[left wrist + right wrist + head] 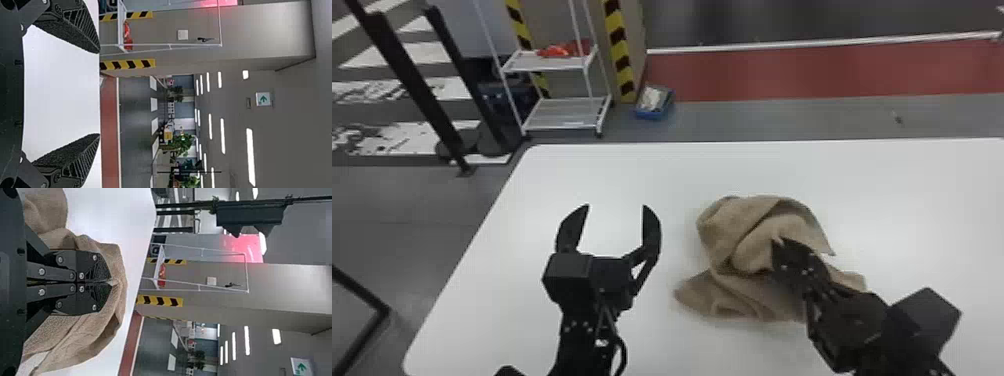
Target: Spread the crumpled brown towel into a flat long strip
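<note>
Towel (727,232): brown, crumpled, folds heaped and overlapping, flatter flap toward lower left; lies right of centre in head view, mid-height to lower.

A white table (612,172) with rounded corners carries the crumpled brown towel (724,232).

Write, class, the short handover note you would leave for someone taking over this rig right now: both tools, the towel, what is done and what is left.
Right tool: shut on a pinch of the brown towel.
Left tool: open and holding nothing, over the white table, to the left of the towel.
Towel: bunched on the table, its folds overlapping, with a flatter part on the side nearer the robot.
Done: the right tool has a grip on the cloth.
Left: open out the folds, draw the towel into a long strip and smooth it flat.
</note>
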`<act>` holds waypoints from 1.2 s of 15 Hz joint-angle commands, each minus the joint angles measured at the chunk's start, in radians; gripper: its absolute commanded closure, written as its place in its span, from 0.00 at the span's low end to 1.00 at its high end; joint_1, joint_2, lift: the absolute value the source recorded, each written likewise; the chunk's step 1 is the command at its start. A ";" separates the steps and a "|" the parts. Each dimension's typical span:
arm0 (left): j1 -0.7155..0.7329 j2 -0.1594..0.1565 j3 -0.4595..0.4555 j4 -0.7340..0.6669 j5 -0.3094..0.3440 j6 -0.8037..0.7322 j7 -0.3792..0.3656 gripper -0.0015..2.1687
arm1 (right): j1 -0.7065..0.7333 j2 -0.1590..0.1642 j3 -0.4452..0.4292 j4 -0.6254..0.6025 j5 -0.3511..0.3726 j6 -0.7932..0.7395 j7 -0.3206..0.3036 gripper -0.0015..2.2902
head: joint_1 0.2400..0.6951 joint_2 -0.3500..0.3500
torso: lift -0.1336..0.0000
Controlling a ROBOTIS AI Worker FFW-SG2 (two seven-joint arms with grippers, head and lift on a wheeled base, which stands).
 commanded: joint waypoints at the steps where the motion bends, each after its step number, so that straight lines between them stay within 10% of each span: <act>1: 0.003 0.000 0.003 -0.002 0.001 -0.006 0.002 0.07 | 0.022 -0.001 -0.009 -0.058 0.000 -0.025 0.000 0.70 | 1.00 0.72 | 0.07; 7: 0.008 -0.001 -0.002 0.003 0.001 -0.018 0.002 0.07 | -0.047 0.003 -0.194 -0.211 -0.129 -0.001 -0.021 0.70 | 1.00 0.66 | 0.07; 10: 0.017 0.002 0.006 0.000 0.001 -0.031 -0.001 0.07 | -0.188 0.009 -0.309 0.031 -0.327 -0.035 -0.026 0.70 | 1.00 0.57 | 0.07; 17: 0.031 0.005 0.023 -0.006 0.005 -0.058 -0.001 0.07 | -0.297 0.005 -0.381 0.349 -0.275 -0.028 -0.097 0.68 | 1.00 0.34 | 0.07; 18: 0.028 0.005 0.018 -0.003 0.006 -0.055 -0.002 0.07 | -0.297 0.005 -0.388 0.363 -0.239 0.002 -0.133 0.45 | 1.00 0.33 | 0.07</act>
